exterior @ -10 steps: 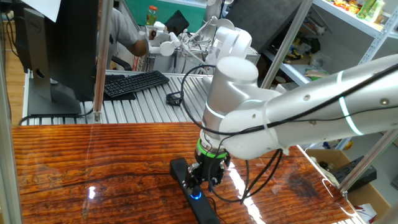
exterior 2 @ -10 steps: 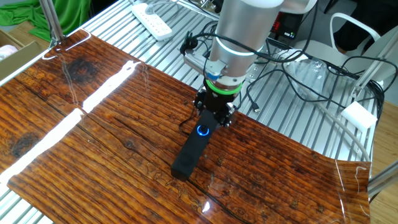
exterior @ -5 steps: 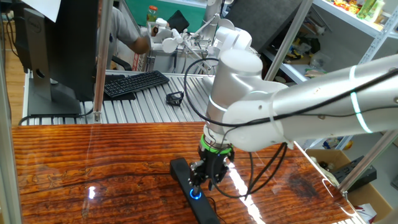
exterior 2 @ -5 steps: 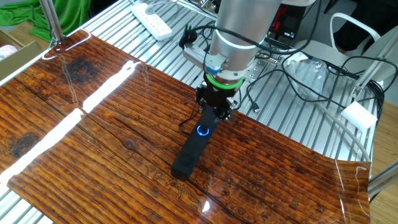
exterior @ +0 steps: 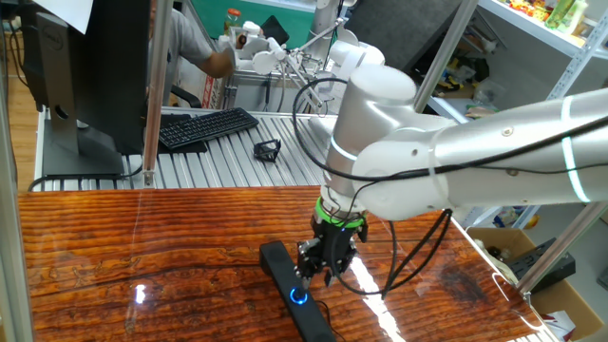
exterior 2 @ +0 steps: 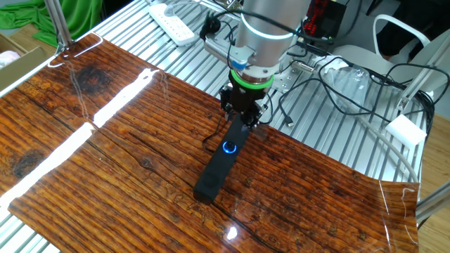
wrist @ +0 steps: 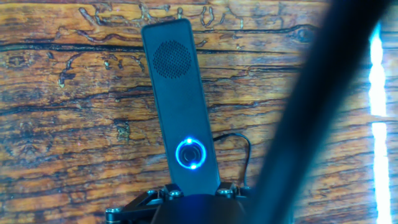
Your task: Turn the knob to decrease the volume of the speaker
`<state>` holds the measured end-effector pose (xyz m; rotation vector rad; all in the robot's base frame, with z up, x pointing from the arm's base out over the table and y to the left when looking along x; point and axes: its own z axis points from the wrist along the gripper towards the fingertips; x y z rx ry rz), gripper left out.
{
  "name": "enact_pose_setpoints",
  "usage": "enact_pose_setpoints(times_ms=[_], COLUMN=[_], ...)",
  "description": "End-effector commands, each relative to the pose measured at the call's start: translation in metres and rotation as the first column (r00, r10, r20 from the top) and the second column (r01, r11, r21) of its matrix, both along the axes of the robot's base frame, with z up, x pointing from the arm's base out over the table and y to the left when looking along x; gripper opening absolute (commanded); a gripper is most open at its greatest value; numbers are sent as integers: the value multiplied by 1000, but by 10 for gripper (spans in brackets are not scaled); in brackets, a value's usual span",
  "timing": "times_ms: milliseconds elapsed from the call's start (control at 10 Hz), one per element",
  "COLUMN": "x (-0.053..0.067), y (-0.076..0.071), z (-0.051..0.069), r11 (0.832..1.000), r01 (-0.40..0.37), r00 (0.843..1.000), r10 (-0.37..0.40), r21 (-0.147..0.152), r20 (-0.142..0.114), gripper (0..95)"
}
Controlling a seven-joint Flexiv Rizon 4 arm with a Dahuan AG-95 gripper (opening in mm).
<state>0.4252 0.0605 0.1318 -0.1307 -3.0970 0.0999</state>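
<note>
The speaker [exterior: 277,261] [exterior 2: 214,176] is a long black bar lying flat on the wooden tabletop [exterior: 142,247]. In the hand view the speaker [wrist: 177,99] runs up the frame, grille at the far end. Its knob [exterior: 300,296] [exterior 2: 229,147] [wrist: 191,154] glows with a blue ring and is fully uncovered. My gripper [exterior: 316,274] [exterior 2: 242,123] [wrist: 197,191] hangs just above the speaker's cable end, a short way behind the knob and not touching it. Its jaws stand partly apart, about as wide as the bar, with nothing held.
A thin black cable [wrist: 239,140] curls off the speaker. A blurred dark cable [wrist: 311,112] crosses the hand view. Behind the wood lie a ribbed metal surface with a keyboard [exterior: 204,126], a monitor [exterior: 95,76], a power strip [exterior 2: 172,21] and tangled wires [exterior 2: 337,84].
The hand has lifted and drawn back from the knob toward the speaker's cable end, and the arm above it has swung round. The speaker has not moved.
</note>
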Motion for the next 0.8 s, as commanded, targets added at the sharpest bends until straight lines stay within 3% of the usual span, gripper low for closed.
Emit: enact_pose_setpoints(times_ms=[100, 800], x=[-1, -13], y=[-2, -16], z=[6, 21], r11=[1000, 993], r01=[-22, -116], r00=[1000, 993], r10=[22, 116], r21=[0, -10], r20=[-7, -13], gripper=[380, 380])
